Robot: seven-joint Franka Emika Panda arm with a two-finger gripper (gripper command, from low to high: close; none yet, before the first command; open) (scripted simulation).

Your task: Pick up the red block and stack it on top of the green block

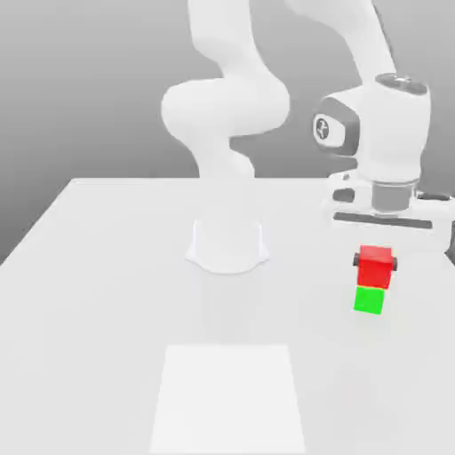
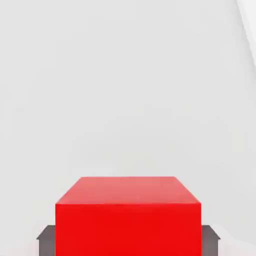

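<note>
while clamped between dark end effector [image 1: 376, 262] pads, smooth red block [image 1: 376, 266] directly above glossy green block [image 1: 370, 300], matte white table [image 1: 107, 293]

Smooth matt red block [image 1: 376, 266], green block [image 1: 370, 300]

The exterior view looks from in front of the desk [image 1: 107, 267], raised and tilted down, facing the arm's base [image 1: 227, 244] at middle distance. The hand view sits on the arm's hand, very close behind the red block [image 2: 127, 220], looking past it across bare desk [image 2: 125, 90]. The 2 views share the red block [image 1: 376, 264], the dark fingertips [image 2: 46, 240] flanking it, and the desk around it.
</note>
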